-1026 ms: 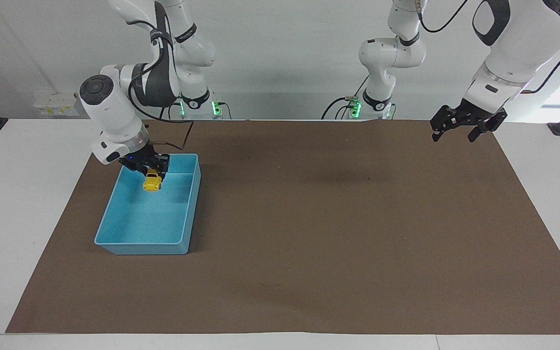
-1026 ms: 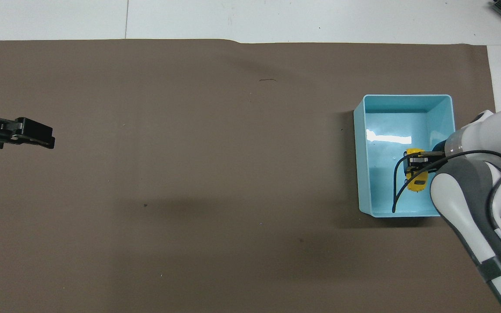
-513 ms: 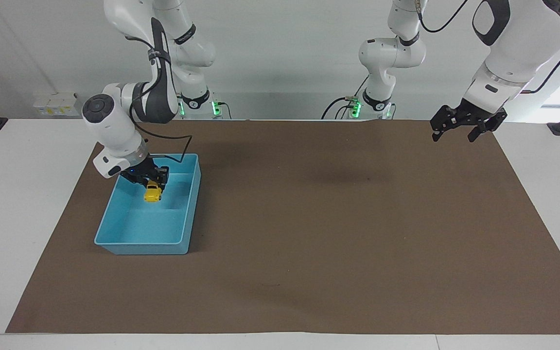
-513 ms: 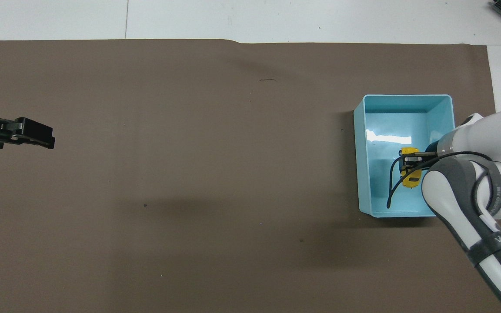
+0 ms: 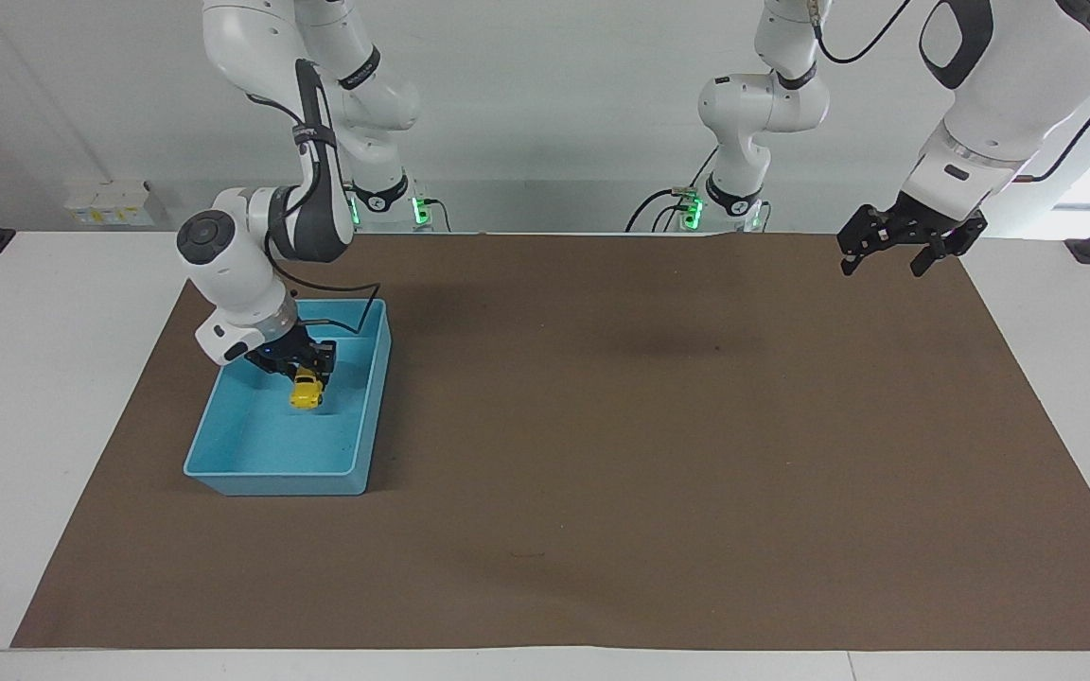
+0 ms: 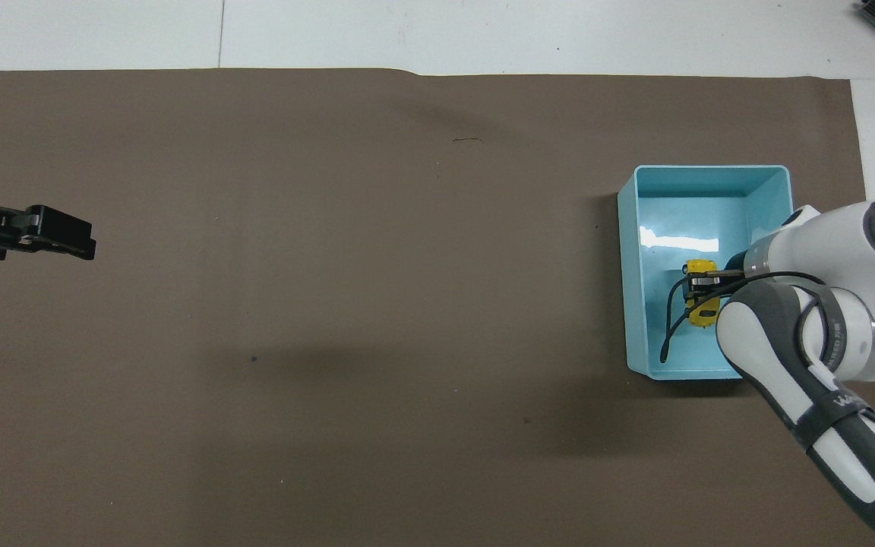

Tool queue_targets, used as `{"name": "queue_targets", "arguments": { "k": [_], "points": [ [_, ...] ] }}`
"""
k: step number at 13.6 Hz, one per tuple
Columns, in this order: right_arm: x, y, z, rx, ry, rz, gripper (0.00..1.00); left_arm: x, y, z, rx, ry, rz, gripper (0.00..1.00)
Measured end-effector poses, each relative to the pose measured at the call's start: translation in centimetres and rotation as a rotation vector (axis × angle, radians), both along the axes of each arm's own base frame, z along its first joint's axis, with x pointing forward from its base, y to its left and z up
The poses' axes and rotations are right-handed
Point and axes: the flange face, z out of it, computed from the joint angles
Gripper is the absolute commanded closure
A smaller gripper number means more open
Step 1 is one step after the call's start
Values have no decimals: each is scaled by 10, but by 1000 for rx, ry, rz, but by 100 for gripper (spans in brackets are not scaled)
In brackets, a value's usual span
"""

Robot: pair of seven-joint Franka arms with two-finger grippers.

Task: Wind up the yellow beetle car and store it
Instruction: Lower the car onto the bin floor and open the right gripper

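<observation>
Storing step under way, by my reading. Right claw [image 5: 304, 371] clamped shut on tiny bright yellow toy beetle car [image 5: 305, 391], held low inside rectangular light-blue plastic tray [image 5: 271, 480] at right arm's end of brown-matted desk [image 5: 602, 426]. Left claw [image 5: 895, 248] spread wide, empty, waiting above desk's other end. Next move likely: lower car to tray floor, release grip.

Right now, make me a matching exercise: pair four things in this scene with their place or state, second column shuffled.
Things:
1. yellow beetle car
2. blue tray
3. left gripper
4. right gripper

Places or states:
A. open, waiting over the mat's corner
B. on the brown mat at the right arm's end
C. shut on the toy
D. held inside the tray

Pairs: 1-D, 2-B, 3-A, 4-C
</observation>
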Motion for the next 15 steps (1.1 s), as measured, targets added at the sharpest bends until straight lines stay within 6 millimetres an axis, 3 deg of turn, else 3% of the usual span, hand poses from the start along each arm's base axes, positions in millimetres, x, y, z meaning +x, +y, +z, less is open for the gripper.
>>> {"name": "queue_targets", "arguments": {
  "k": [8,9,11,12,13,15],
  "points": [
    [-5,1,-26,6,1,0,100,0,0,0,0,0,0,0],
    [-5,1,-26,6,2,0,87,0,0,0,0,0,0,0],
    [-5,1,-26,6,2,0,51,0,0,0,0,0,0,0],
    [-5,2,-26,6,1,1,29,0,0,0,0,0,0,0],
    [-5,3,-26,6,1,3,0,0,0,0,0,0,0,0],
    [-5,3,-25,6,-5,3,0,0,0,0,0,0,0,0]
  ]
}}
